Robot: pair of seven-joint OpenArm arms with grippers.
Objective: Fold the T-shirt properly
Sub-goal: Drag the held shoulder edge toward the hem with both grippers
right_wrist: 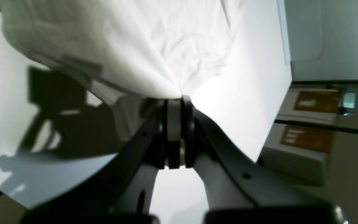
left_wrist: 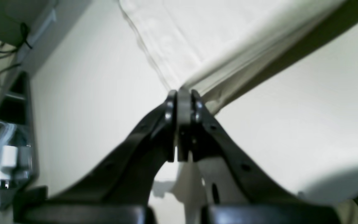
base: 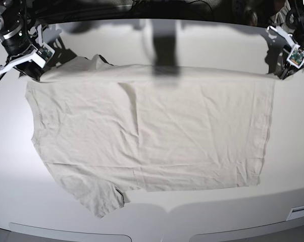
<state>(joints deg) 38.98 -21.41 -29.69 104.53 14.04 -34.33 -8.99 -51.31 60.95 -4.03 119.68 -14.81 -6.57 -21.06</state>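
The pale beige T-shirt [base: 152, 131] lies spread across the white table [base: 202, 206], hem to the right and neck to the left. One sleeve sticks out at the front left, and its far edge is stretched straight between the two grippers. At the far right, my left gripper [base: 280, 75] is shut on the hem corner; the left wrist view shows the closed gripper [left_wrist: 183, 92] pinching the cloth [left_wrist: 197, 37]. At the far left, my right gripper [base: 37, 75] is shut on the shoulder end. In the right wrist view, fabric [right_wrist: 135, 46] bunches into its tips [right_wrist: 177, 99].
The table's far edge runs just behind both arms. A small white label [base: 299, 212] sits at the front right corner. Off the table are cables and a shelf [left_wrist: 8, 124] beside the left arm, and a cabinet with orange panels [right_wrist: 309, 124] beside the right arm.
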